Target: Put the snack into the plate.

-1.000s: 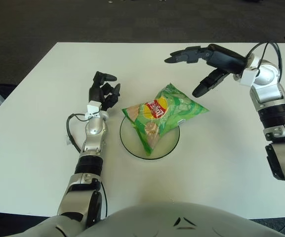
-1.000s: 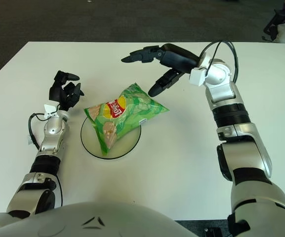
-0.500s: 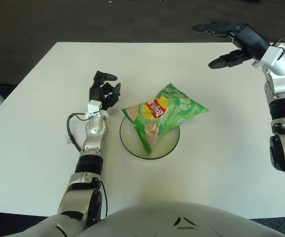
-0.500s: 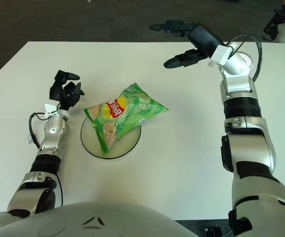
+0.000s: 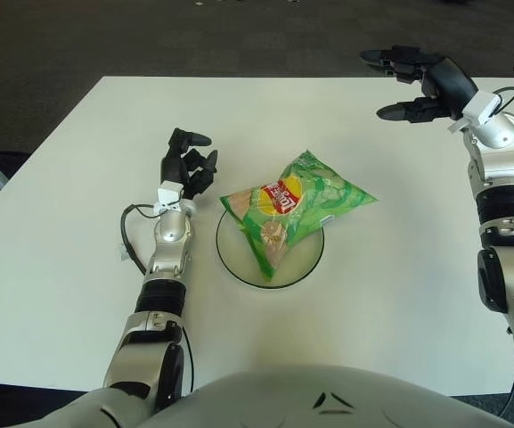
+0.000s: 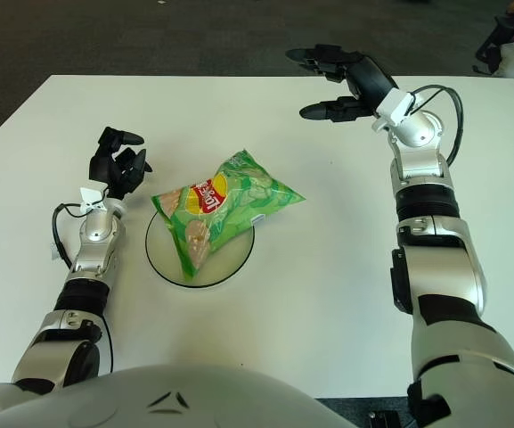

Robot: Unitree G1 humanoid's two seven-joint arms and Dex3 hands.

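Office — white table (image 5: 78,223), carpet (image 5: 150,36).

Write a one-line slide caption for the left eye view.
Green snack bag lies across the plate; open right hand raised at the far table edge, left hand beside the plate.

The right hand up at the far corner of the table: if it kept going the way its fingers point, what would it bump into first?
Probably nothing. The right hand, fingers spread and empty, points toward the robot's left along the table's far edge, well beyond the snack bag and plate. Its height is hard to judge.
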